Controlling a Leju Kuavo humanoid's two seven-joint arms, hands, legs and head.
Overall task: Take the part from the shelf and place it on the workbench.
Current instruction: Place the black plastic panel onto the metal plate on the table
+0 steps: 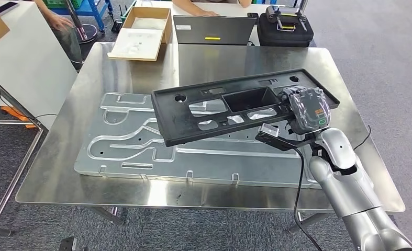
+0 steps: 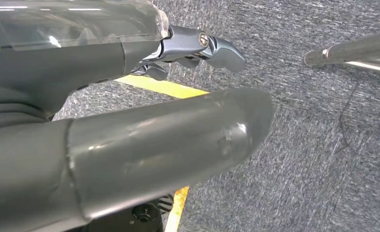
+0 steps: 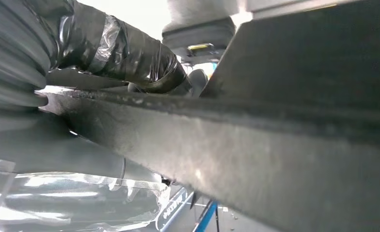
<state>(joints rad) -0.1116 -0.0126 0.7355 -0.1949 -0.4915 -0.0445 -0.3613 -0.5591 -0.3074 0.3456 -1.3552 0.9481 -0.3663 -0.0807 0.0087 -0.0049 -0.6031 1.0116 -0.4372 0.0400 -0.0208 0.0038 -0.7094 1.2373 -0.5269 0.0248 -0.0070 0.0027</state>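
Note:
The part is a long black plastic panel (image 1: 230, 107) with several cut-outs. My right hand (image 1: 307, 109) grips its right end and holds it tilted a little above the steel workbench (image 1: 141, 63). In the right wrist view the panel's edge (image 3: 255, 145) runs across close up, with a taped finger (image 3: 125, 53) lying over it. Below the panel, a large machined aluminium plate (image 1: 130, 141) lies flat on the bench. My left hand (image 2: 130, 96) hangs over grey carpet, fingers apart and holding nothing.
At the bench's far edge are an open cardboard box (image 1: 143, 31), an open laptop (image 1: 214, 29) and a black bag (image 1: 285, 26). A person (image 1: 62, 23) sits at the far left by a white table (image 1: 20, 63). A metal leg (image 2: 352, 50) stands near my left hand.

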